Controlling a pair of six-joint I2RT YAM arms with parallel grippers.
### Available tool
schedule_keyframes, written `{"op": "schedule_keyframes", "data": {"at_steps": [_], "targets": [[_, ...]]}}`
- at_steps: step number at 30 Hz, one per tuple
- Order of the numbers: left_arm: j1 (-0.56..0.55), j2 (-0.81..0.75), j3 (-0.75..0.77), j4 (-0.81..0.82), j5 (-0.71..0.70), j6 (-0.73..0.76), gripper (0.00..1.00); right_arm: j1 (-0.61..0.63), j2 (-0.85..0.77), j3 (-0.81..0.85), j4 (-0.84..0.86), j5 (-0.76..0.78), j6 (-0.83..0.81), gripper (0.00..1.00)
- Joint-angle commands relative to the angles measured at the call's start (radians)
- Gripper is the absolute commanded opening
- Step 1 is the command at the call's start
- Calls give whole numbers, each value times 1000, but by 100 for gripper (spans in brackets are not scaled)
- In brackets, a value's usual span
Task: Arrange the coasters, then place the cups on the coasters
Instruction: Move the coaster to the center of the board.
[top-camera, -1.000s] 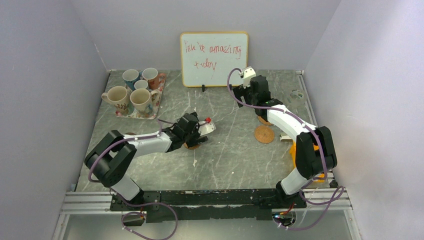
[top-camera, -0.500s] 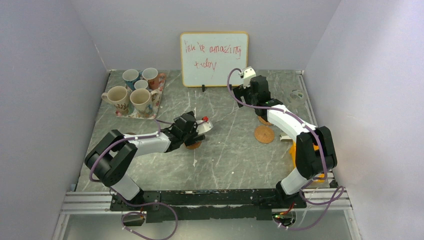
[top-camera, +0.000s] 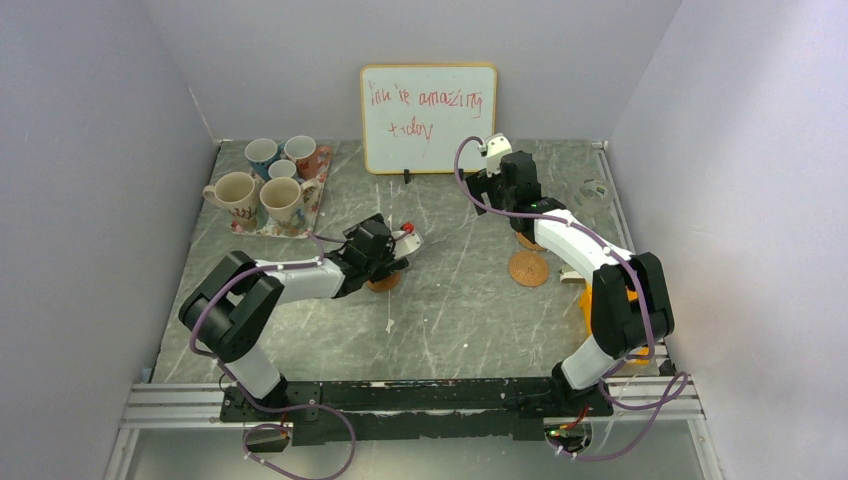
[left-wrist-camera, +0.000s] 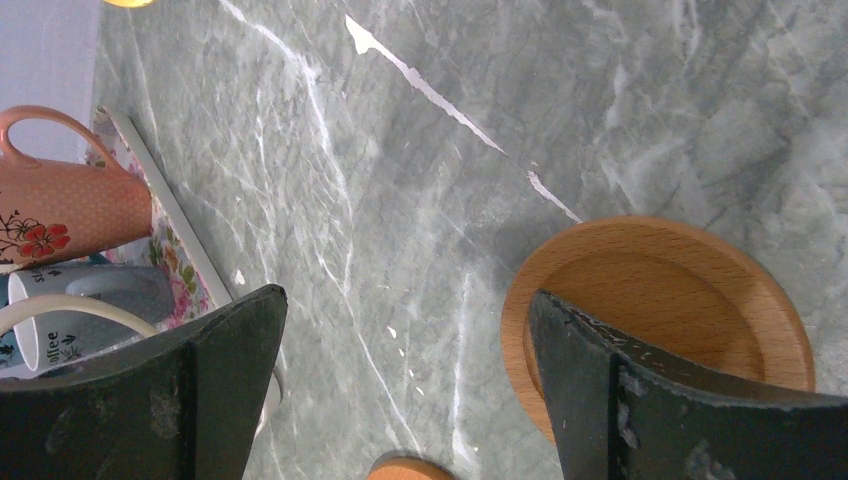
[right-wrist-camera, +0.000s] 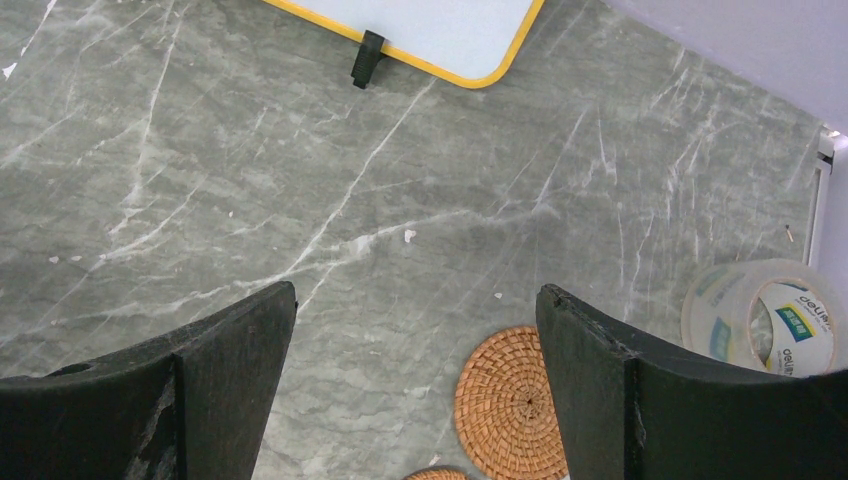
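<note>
Top camera looks down from above the near edge; close wrist cameras face the grey marbled counter, the left sharing a round wooden coaster.

You have a grey marble table, and at its far edge a yellow-framed whiteboard stands upright with red handwriting on it. At the far left lies a rectangular floral tray. At the far right, near the wall, a roll of clear tape lies flat, well apart from the whiteboard
</note>
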Motion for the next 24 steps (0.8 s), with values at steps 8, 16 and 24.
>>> {"op": "schedule_keyframes", "data": {"at_steps": [8, 16, 24], "targets": [[8, -185, -33, -92, 150, 0, 96, 0, -1, 0, 35, -2, 3, 93], [8, -218, -65, -129, 137, 16, 96, 0, 0, 1, 32, -5, 5, 93], [9, -204, -97, -130, 167, 19, 96, 0, -6, 1, 31, -4, 6, 93]]}}
